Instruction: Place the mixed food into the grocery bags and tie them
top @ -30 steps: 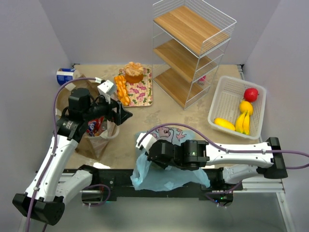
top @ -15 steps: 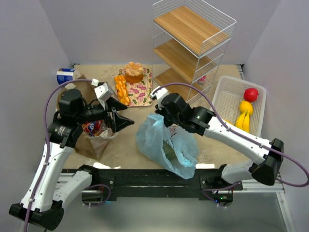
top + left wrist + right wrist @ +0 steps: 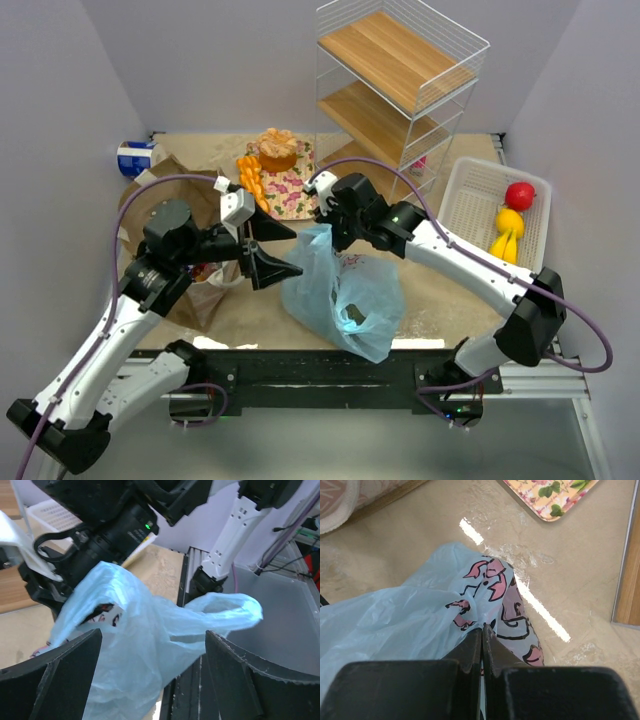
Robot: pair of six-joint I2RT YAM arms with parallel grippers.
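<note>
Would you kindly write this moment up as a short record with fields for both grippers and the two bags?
Right gripper: shut on the top of the thin light-blue plastic bag
Left gripper: open, facing the bag's free loop handle
Brown paper bag: open-topped, colourful packets inside
White slatted basket: red and yellow fruit inside

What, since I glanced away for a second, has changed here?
The right gripper, jaws shut on the blue bag, moved it from the near edge to mid-table. The left gripper swung right toward it, jaws open. The paper bag, tray and basket stayed put.
</note>
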